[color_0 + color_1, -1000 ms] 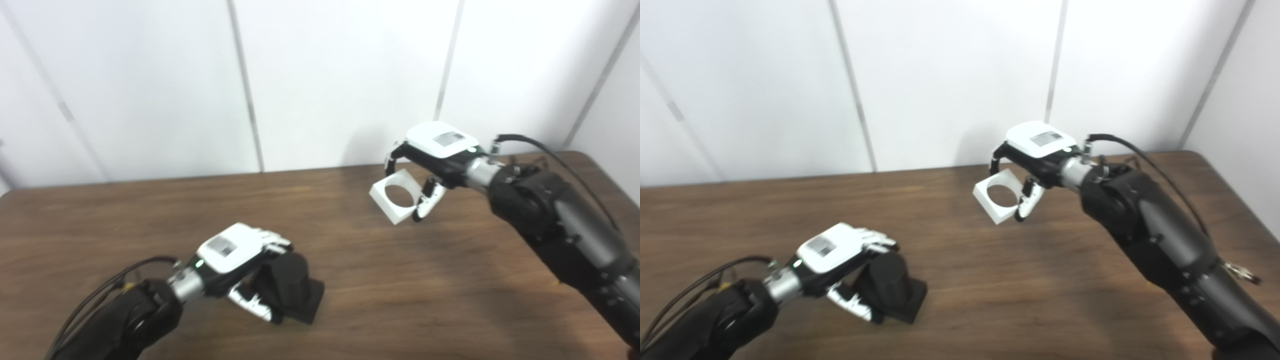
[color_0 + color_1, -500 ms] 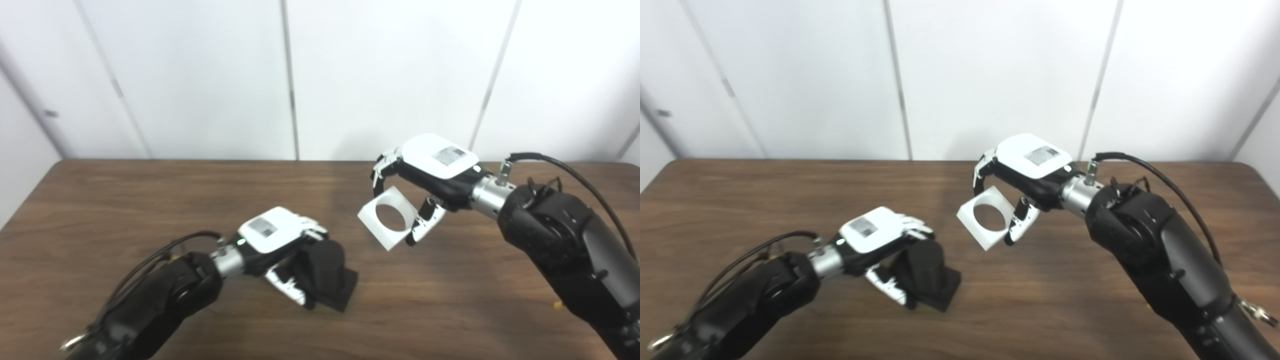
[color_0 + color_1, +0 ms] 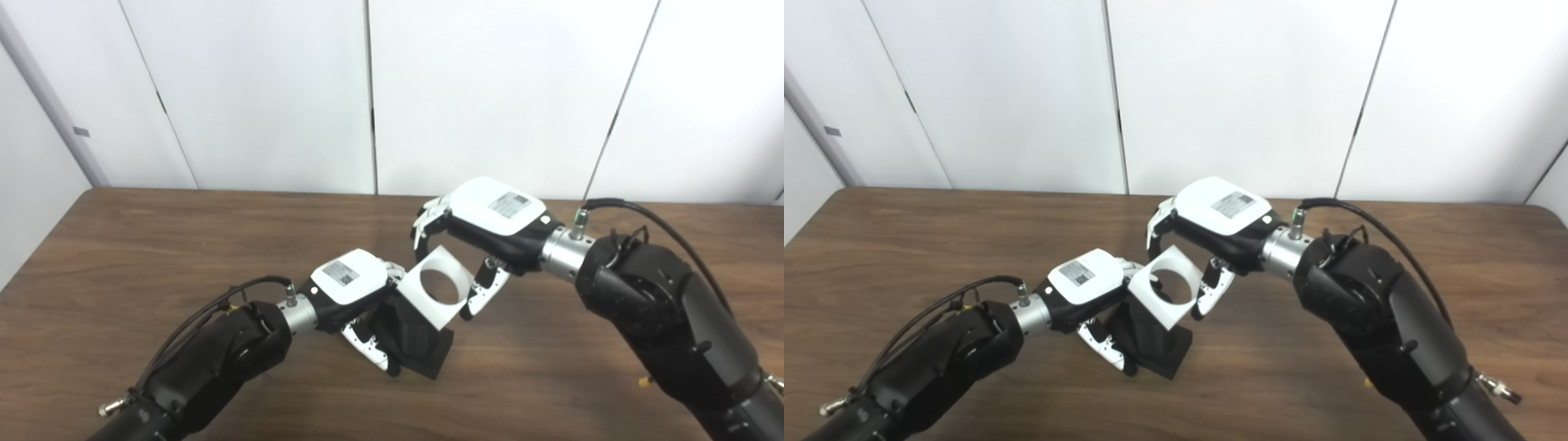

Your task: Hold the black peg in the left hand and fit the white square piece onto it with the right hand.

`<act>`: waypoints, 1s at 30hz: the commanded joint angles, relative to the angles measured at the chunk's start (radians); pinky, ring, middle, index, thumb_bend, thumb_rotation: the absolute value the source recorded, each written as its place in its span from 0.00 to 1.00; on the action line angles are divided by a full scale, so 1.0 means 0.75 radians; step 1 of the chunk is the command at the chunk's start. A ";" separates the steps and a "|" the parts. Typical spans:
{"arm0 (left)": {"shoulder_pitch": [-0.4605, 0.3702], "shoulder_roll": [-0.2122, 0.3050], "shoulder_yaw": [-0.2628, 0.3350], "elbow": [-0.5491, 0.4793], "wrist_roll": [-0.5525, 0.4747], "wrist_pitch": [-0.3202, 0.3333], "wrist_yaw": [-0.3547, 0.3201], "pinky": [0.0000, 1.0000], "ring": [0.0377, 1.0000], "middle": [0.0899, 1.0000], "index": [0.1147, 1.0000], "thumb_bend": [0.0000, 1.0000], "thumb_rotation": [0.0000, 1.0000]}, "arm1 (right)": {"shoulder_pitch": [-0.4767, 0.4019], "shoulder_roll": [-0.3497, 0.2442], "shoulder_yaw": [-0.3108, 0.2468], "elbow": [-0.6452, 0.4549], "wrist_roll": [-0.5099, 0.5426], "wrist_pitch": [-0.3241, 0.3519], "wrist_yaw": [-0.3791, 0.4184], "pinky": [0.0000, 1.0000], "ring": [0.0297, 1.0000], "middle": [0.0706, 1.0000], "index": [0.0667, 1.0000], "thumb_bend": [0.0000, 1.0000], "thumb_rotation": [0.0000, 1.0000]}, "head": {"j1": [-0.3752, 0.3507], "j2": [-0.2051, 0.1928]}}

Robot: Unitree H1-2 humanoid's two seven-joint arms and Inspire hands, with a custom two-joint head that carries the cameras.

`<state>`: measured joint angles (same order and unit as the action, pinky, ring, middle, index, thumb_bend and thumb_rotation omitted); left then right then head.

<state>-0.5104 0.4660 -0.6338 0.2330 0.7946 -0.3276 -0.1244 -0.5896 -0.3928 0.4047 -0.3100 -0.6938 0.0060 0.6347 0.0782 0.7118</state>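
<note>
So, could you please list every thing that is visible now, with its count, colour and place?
peg: one, black, on a square black base standing on the table, held by the left robot hand.
square piece: one, white with a round hole, tilted, above the peg top, held by the right robot hand.
table: one, brown wood, under everything.
wall panels: white, behind the table.
left robot hand: one, white and black, centre.
right robot hand: one, white and black, right of centre.
</note>
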 commanded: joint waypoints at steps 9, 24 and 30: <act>0.034 -0.020 -0.059 0.047 0.107 0.018 -0.086 0.78 0.84 0.81 0.42 0.52 0.08 | -0.073 0.045 0.016 0.012 -0.014 -0.041 -0.008 0.84 0.84 0.74 0.44 0.52 0.14 | 0.011 0.005; 0.045 -0.010 -0.054 0.011 0.109 0.034 -0.109 0.79 0.84 0.81 0.42 0.52 0.08 | -0.075 0.036 0.039 0.057 -0.023 -0.066 0.020 0.85 0.85 0.74 0.44 0.52 0.14 | 0.011 0.015; 0.049 -0.005 -0.049 0.000 0.108 0.036 -0.121 0.79 0.84 0.81 0.42 0.52 0.08 | -0.072 0.022 0.035 0.058 -0.025 -0.070 0.033 0.86 0.85 0.74 0.44 0.52 0.13 | 0.013 0.025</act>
<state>-0.5068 0.4634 -0.6314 0.2134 0.8048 -0.3166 -0.1406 -0.5972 -0.3631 0.4419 -0.2477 -0.7149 -0.0168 0.6712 0.0874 0.7302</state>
